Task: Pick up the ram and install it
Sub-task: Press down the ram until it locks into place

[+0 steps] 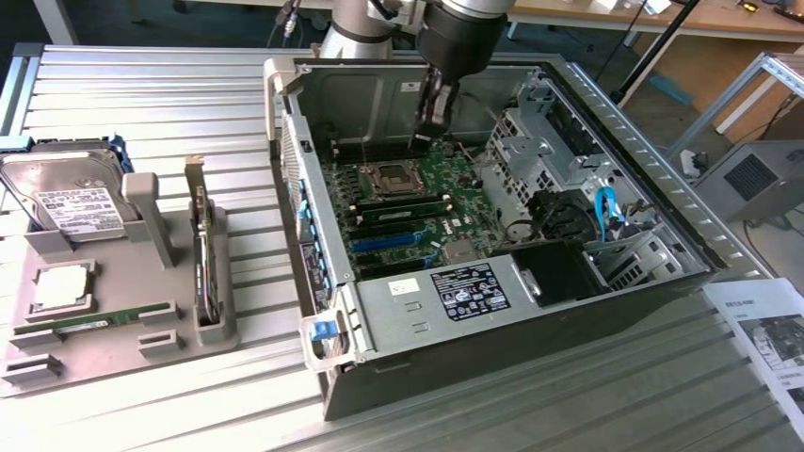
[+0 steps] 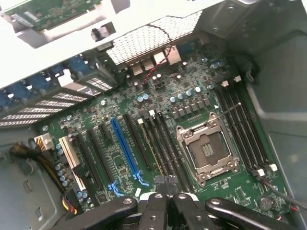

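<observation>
Ribbed metal tabletop holds an open black computer case [image 1: 503, 311]. Black gripper [image 1: 431, 130], fingers pressed together, hovers inside. Long green ram stick [image 1: 94, 321] lies at nine o'clock, in a grey tray [image 1: 138, 212]; approach square.

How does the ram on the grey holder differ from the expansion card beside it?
The ram is a slim green strip sitting low in its slot; the expansion card stands taller, with a metal bracket. The ram runs across the grey holder, the card crosswise to it. Both rest in that holder.
</observation>
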{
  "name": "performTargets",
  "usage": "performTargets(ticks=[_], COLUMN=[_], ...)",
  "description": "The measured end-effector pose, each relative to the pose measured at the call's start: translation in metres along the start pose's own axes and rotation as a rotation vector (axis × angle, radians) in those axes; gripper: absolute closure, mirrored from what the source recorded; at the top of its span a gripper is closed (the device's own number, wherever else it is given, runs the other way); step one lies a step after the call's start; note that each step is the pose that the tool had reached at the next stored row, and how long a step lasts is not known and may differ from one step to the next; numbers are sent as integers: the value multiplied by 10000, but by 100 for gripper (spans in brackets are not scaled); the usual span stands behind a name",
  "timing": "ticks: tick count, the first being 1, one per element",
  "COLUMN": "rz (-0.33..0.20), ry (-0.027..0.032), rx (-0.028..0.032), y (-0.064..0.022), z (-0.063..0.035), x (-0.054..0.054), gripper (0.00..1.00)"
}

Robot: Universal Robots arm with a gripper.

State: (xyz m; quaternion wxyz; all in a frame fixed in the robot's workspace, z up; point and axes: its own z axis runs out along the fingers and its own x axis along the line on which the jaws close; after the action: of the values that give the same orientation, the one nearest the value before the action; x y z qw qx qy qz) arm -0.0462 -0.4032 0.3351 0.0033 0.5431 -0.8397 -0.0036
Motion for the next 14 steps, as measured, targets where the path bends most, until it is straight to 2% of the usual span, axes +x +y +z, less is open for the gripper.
performTargets(ticks=[14], rz=[1416], ry=[-291], rx=[-128], y=[0], z=[0], x=[0], gripper=[89])
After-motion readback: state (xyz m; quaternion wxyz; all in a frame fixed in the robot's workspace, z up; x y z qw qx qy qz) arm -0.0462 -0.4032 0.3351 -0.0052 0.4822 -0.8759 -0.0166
